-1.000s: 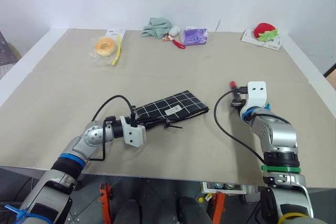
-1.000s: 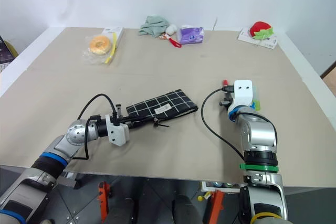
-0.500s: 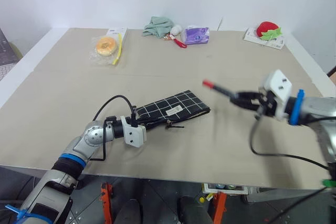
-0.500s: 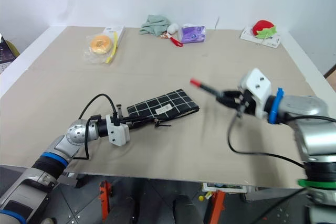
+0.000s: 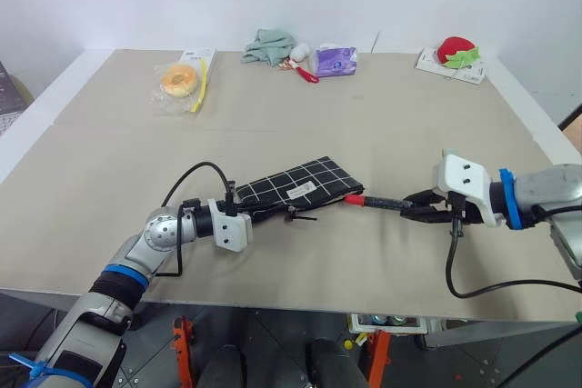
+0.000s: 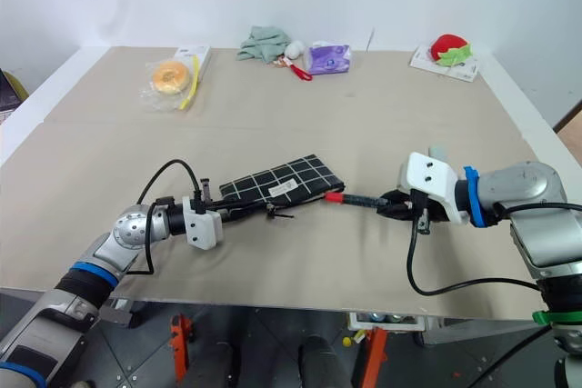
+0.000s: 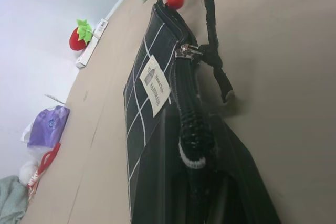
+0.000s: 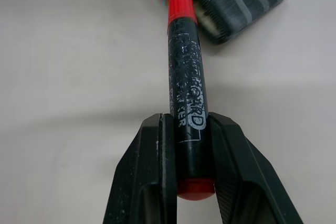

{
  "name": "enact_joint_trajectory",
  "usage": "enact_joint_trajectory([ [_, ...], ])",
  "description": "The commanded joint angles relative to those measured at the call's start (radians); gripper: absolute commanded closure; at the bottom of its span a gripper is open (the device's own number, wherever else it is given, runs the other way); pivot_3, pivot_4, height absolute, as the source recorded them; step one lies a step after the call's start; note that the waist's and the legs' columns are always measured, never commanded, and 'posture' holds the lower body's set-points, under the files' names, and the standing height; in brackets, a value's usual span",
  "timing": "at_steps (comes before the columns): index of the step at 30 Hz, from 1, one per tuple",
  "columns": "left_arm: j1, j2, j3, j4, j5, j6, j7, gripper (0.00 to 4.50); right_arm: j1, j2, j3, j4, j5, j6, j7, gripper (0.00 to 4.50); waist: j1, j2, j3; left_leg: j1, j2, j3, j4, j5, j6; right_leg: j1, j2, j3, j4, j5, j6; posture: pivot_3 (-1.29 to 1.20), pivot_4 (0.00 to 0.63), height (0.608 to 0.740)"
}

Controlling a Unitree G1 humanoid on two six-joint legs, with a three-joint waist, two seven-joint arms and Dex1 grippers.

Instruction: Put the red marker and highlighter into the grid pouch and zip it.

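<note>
marker (image 8: 185, 103) is pinched in your right claw (image 5: 420, 211), long axis running straight out from the fingers, red tip just beside the pouch (image 5: 296, 186) end. your left claw (image 5: 238, 214), pressed together, pins the pouch's opposite end.

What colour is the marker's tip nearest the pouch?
Red, on the red marker; clearest in the right wrist view.

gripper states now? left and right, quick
Left tool: shut on the pouch.
Right tool: shut on the red marker.
</note>
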Motion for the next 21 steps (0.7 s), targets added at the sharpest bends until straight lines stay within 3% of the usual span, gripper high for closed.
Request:
enact_joint_trajectory([
  [1, -0.010, 0.002, 0.025, -0.036, -0.026, -0.001, 0.000, 4.50, -0.038, 0.013, 0.005, 0.018, -0.022, -0.029, -0.006, 3.91, 0.000, 0.000, 0.000, 0.000, 0.000, 0.000, 0.000, 0.000, 0.000, 0.000, 0.000, 0.000, 0.000, 0.000, 0.000, 0.00, 0.150, 0.740],
  [11, -0.011, -0.003, 0.025, -0.043, -0.037, 0.004, -0.007, 4.50, -0.102, 0.084, 0.079, 0.041, -0.105, -0.076, -0.030, 3.91, -0.001, 0.000, 0.000, 0.001, 0.000, 0.000, 0.000, 0.000, 0.000, 0.000, 0.000, 0.000, 0.000, 0.000, -0.001, 0.00, 0.150, 0.740],
  [21, -0.070, -0.031, 0.017, 0.007, -0.077, -0.007, -0.071, 4.50, -0.260, 0.338, 0.273, 0.017, -0.245, -0.173, -0.080, 3.91, 0.000, 0.000, 0.000, 0.000, 0.001, -0.001, 0.002, 0.000, 0.000, 0.000, 0.001, 0.000, 0.002, 0.001, -0.001, 0.00, 0.150, 0.740],
])
